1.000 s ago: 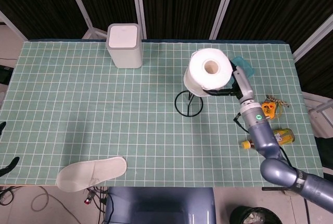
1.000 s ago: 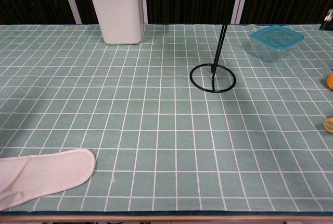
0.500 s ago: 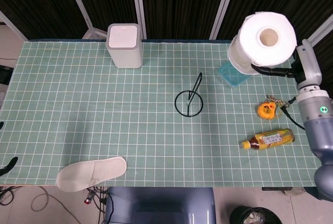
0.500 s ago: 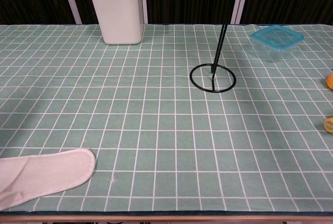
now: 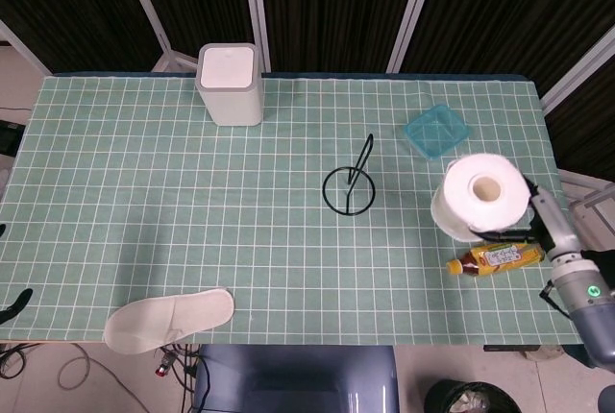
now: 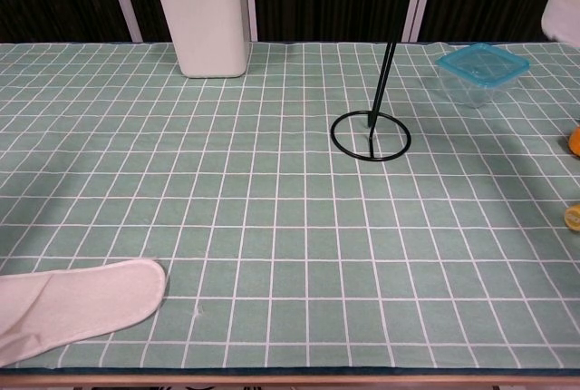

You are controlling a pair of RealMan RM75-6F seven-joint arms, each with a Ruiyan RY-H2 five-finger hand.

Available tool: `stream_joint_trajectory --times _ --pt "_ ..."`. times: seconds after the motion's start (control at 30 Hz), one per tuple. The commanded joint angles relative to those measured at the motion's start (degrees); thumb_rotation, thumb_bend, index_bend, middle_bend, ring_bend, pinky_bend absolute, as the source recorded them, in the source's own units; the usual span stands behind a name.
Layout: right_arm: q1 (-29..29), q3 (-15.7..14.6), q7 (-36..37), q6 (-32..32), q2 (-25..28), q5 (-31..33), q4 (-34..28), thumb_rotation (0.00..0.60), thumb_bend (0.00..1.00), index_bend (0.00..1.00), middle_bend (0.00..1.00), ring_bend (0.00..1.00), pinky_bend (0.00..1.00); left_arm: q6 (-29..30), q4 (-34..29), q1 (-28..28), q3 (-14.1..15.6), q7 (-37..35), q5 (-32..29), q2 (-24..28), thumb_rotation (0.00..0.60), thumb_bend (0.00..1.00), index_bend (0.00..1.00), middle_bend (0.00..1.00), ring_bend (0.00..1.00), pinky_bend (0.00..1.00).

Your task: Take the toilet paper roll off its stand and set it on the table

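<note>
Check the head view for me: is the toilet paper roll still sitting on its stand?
No, the toilet paper roll is held in the right hand well to the right of the bare black stand.

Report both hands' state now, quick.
Left hand: not in view in either camera.
Right hand: holds the toilet paper roll, clear of the stand, near the bottle.

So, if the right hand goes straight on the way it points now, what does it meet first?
Probably the stand: the right hand points left, holding the toilet paper roll, but height is unclear.
</note>
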Motion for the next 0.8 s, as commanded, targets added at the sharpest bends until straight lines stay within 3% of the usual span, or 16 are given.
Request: stream_joint_trajectory --times 0.03,0.13,0.33,0.6,0.8 --pt "-3.13 -7.57 3.83 1.57 -6.73 -9.69 1.99 0.600 0.00 0.34 0.28 0.26 0.12 0.01 0.00 0.00 0.00 0.04 0.01 -0.02 0.600 0.18 0.05 0.00 0.00 0.01" --pt "-3.09 -13.79 6.62 4.96 -13.16 -18.34 4.99 0.600 0.00 0.34 0.28 0.25 0.12 -0.13 0.02 -0.04 -0.09 -0.15 -0.23 0.02 0.600 0.18 0.05 0.00 0.00 0.01" --pt "-0.36 -19.13 6.80 7.33 -21.55 -23.18 8.34 0.600 0.00 0.34 0.28 0.25 0.11 -0.26 0.11 -0.10 -0.04 -0.51 -0.09 0.15 0.600 0.18 0.05 0.00 0.00 0.01" --pt "4.97 -19.20 0.80 9.11 -34.93 -18.65 15.27 0.600 0.00 0.34 0.28 0.25 0.11 -0.26 0.28 -0.04 -0.14 -1.41 -0.30 0.48 0.600 0.18 0.05 0.00 0.00 0.01" --pt "8.38 -18.38 -3.67 9.85 -40.23 -13.58 18.60 0.600 0.00 0.34 0.28 0.24 0.09 -0.42 0.32 -0.12 -0.19 -1.16 -0.42 0.39 0.600 0.18 0.05 0.00 0.00 0.01"
